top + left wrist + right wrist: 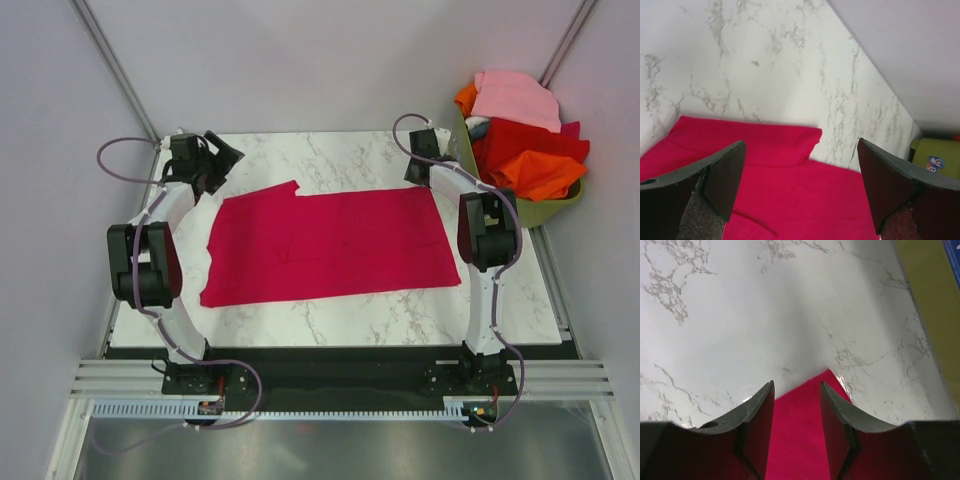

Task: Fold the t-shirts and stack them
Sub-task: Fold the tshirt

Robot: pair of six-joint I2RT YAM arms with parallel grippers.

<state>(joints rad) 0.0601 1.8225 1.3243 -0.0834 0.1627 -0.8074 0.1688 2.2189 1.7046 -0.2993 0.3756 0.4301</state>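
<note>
T-shirt [325,245] lay long-axis left-right on counter [330,160].
Left hand [801,145] hung wide open, right hand [796,385] part-open, ungripped, each at a far corner.

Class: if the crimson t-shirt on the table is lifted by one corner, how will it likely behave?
Probably floppy: the crimson t-shirt lies flat with soft creases, so it should drape. Likely light, since it looks thin against the table.

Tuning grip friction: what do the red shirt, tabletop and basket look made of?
Red shirt: soft matte cloth, lies limp with faint creases.
Tabletop: white marble-look, grey veins, slight sheen; stone or laminate, unclear.
Basket: olive-green, smooth wall; perhaps plastic or fabric.
</note>
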